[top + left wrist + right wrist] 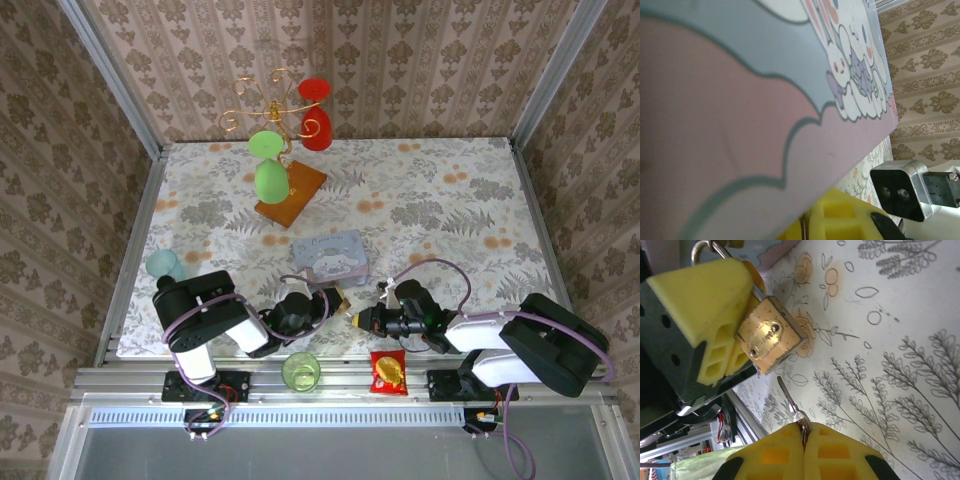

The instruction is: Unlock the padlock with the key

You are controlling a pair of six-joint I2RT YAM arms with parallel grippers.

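Near edge: a green cup [300, 371] and a red snack packet [388, 372] sit between my two bases. Just beyond them, at the table's near centre, my right gripper [804, 434] has its yellow pads pressed together on the head of the key [788, 397]. The blade points left toward the padlock [771, 335]. Its tip lies just short of the brass body and is not in the keyhole. My left gripper [330, 300] pinches the padlock between its yellow pads, with the keyhole face turned toward the right arm and the silver shackle [702, 247] on the opposite end. Directly behind stands the blue cartoon tin [330, 258], with a teal cup [163, 265] well to its left. Farthest back is a gold metal stand [290, 195] carrying green and red cups.
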